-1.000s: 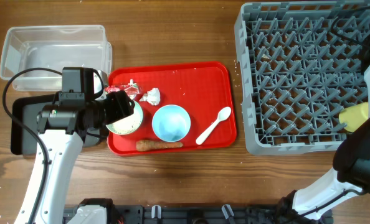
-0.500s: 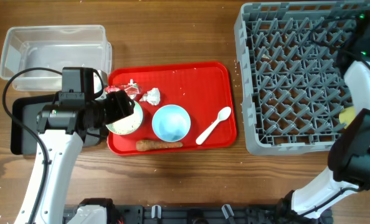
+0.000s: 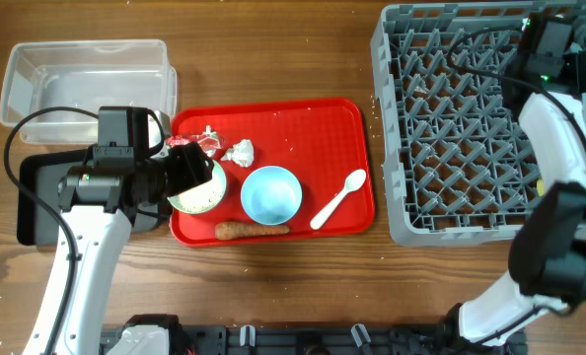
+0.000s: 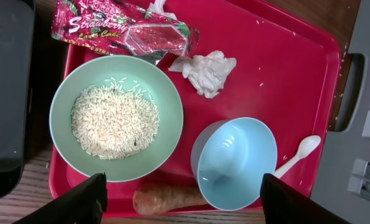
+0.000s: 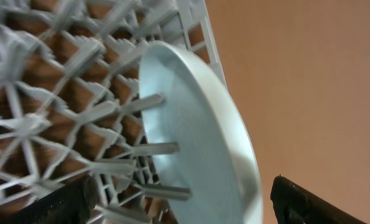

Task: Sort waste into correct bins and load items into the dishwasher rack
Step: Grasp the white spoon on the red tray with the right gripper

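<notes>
Presently, your left gripper (image 4: 184, 186) hangs over the left part of the red serving tray (image 4: 284, 87), its fingers (image 4: 88, 200) spread wide with nothing between them. Directly beneath it sits the pale green bowl (image 4: 79, 158), upright and holding a heap of white rice grains (image 4: 113, 121). The red-and-white snack wrapper (image 4: 119, 28) lies just beyond that bowl at the tray's far-left corner, with the crumpled paper ball (image 4: 205, 70) just beside it. The pale blue bowl (image 4: 235, 162) stands upright next to the green one. The carrot-like stick (image 4: 166, 199) lies along the tray's near edge in front of both bowls, and the white spoon (image 4: 297, 154) rests on the tray to the right of the blue bowl. The clear tub (image 3: 96, 74) and the black tray (image 3: 32, 192) stand left of the red tray, the black one partly under your left arm.

Your right gripper (image 5: 182, 196) is over the far-right part of the dishwasher rack (image 3: 451, 128), fingers (image 5: 60, 202) apart. The pale blue plate (image 5: 197, 124) stands on edge among the pegs by the rack's outer wall. Neither finger is seen touching it.
</notes>
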You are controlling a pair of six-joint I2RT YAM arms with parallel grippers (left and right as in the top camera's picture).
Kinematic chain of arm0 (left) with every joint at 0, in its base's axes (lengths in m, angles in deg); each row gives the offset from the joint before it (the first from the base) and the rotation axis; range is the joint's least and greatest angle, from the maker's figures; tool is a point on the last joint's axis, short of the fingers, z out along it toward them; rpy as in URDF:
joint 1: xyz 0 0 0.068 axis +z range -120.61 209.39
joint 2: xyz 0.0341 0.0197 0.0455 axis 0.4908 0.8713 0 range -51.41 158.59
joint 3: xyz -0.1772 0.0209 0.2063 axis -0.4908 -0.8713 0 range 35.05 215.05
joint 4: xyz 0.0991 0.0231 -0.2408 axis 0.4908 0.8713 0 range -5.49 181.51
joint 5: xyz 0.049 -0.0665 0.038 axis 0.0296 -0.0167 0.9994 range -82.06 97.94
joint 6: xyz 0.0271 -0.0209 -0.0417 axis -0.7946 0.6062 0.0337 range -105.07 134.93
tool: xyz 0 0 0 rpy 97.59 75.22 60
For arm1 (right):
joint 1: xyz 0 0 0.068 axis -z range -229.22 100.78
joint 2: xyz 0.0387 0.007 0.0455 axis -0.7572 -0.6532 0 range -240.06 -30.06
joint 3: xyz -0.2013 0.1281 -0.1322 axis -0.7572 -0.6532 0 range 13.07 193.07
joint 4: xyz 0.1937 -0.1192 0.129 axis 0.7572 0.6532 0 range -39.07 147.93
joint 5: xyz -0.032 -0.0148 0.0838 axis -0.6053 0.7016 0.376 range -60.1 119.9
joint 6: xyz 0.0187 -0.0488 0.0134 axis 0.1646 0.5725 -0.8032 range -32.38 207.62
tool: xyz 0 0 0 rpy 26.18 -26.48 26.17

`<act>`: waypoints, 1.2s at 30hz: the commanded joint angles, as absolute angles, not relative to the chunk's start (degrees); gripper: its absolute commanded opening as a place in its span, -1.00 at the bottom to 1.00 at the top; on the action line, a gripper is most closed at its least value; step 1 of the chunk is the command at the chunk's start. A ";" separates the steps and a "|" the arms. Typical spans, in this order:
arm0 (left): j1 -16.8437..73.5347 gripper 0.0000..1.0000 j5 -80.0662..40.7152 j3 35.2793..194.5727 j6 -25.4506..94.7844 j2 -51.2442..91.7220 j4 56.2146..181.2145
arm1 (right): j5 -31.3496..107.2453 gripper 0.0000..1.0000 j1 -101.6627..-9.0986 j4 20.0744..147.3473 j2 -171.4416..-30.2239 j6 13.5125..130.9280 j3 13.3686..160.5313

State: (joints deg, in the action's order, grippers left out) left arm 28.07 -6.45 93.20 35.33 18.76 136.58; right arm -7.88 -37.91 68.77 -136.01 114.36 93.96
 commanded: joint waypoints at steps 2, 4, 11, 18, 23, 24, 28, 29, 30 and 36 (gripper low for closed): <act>28.55 0.59 -5.88 93.99 35.27 18.35 136.04 | 8.74 0.84 -40.75 74.26 -126.26 112.87 94.06; 28.55 0.60 -5.88 93.99 35.27 18.35 135.97 | 14.48 0.84 -43.06 78.10 -124.21 111.56 94.06; 28.55 0.66 -5.88 93.99 35.25 18.35 135.97 | 28.93 0.82 -55.41 94.43 -121.87 94.75 94.06; 28.55 0.66 -5.88 93.99 35.25 18.35 135.99 | 32.01 0.85 -71.96 107.90 -122.44 64.40 94.06; 28.55 0.67 -5.88 93.99 35.25 18.35 136.04 | 30.20 0.99 -81.51 110.91 -124.97 47.19 94.00; 28.55 0.67 -5.88 93.99 35.25 18.35 136.04 | 29.85 0.99 -82.84 111.26 -125.61 44.79 93.98; 28.55 0.67 -5.88 93.99 35.22 18.35 136.52 | 30.00 1.00 -85.71 111.22 -129.63 36.51 93.91; 28.55 0.68 -5.88 93.99 35.25 18.35 136.54 | 30.02 1.00 -85.69 111.15 -130.46 35.96 93.71; 28.55 0.68 -5.88 93.99 35.25 18.35 136.54 | 29.98 1.00 -85.69 111.00 -131.18 35.96 93.41; 28.55 0.68 -5.88 93.99 35.25 18.35 136.47 | 29.96 1.00 -85.69 109.71 -136.67 33.36 90.81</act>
